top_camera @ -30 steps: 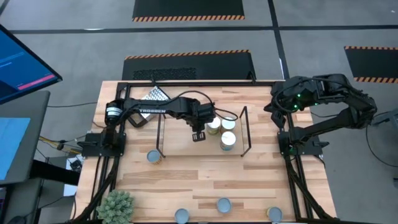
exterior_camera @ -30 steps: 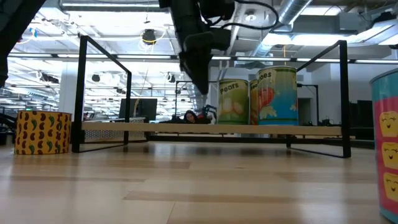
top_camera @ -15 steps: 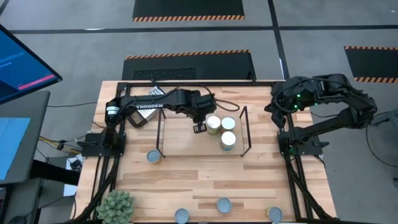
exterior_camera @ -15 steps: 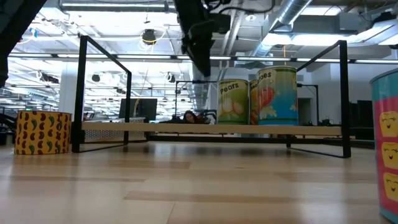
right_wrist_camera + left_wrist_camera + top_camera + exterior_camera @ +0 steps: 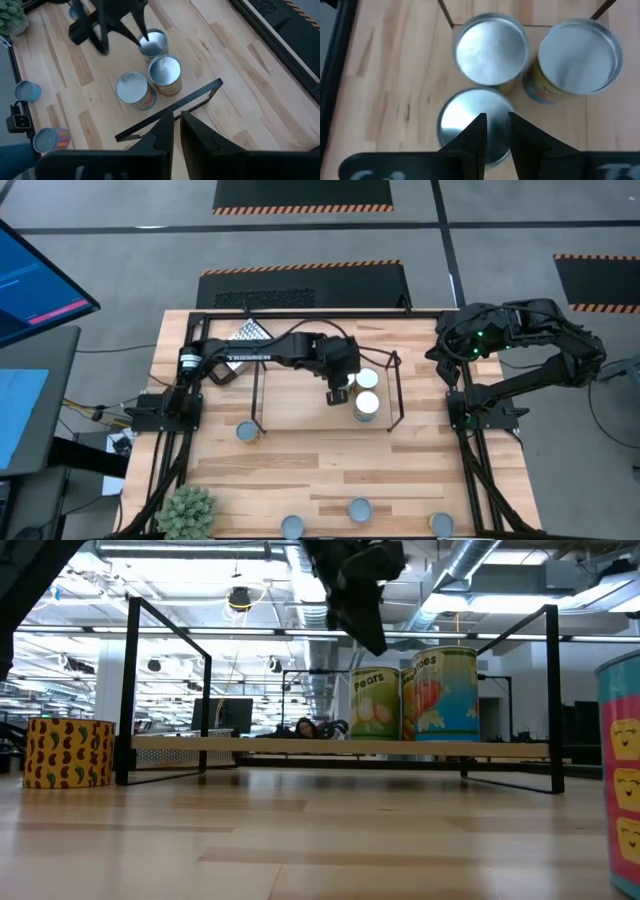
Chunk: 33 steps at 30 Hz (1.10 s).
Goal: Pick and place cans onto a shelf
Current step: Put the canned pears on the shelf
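**Cans: three on the shelf, left gripper above them**

Three cans stand close together on the shelf (image 5: 395, 394), toward its right end. In the left wrist view I see their silver lids: one can (image 5: 491, 47) beside a second (image 5: 580, 50), with the third (image 5: 470, 117) just in front of them. The left gripper (image 5: 338, 393) hangs over that third can, above its lid. Its fingers (image 5: 475, 135) are drawn nearly together and grasp nothing.

Four more cans stand on the surface (image 5: 300, 470) outside the shelf: one (image 5: 246, 432) just off its left corner and three (image 5: 360, 509) along the near edge, beside a small plant (image 5: 187, 510).

The right arm waits folded at the right side. The right gripper (image 5: 176, 127) is also nearly clenched and empty.
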Each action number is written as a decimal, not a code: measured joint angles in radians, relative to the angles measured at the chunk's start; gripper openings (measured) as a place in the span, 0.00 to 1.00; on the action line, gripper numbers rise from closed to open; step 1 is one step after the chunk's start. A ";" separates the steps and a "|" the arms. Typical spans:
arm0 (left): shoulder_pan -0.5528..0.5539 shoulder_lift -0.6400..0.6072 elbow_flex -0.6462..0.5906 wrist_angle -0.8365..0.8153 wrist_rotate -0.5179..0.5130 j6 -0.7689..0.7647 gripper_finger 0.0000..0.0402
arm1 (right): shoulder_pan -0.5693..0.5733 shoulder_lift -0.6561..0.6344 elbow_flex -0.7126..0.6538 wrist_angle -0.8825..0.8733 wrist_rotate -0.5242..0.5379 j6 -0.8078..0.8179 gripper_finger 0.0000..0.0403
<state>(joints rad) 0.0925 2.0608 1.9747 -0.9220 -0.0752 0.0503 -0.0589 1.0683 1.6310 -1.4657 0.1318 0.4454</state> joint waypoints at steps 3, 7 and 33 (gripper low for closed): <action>-0.008 0.007 -0.001 -0.013 -0.006 -0.006 0.16 | 0.000 0.000 0.000 0.000 0.000 0.000 0.15; -0.013 0.006 0.000 -0.006 -0.062 -0.009 0.16 | 0.000 0.000 0.000 -0.001 0.000 -0.001 0.15; -0.012 0.050 0.002 -0.047 -0.071 -0.036 0.16 | 0.000 0.000 0.000 -0.020 0.000 -0.001 0.15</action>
<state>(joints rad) 0.0803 2.1105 1.9763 -0.9691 -0.1463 0.0147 -0.0586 1.0683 1.6310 -1.4853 0.1322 0.4442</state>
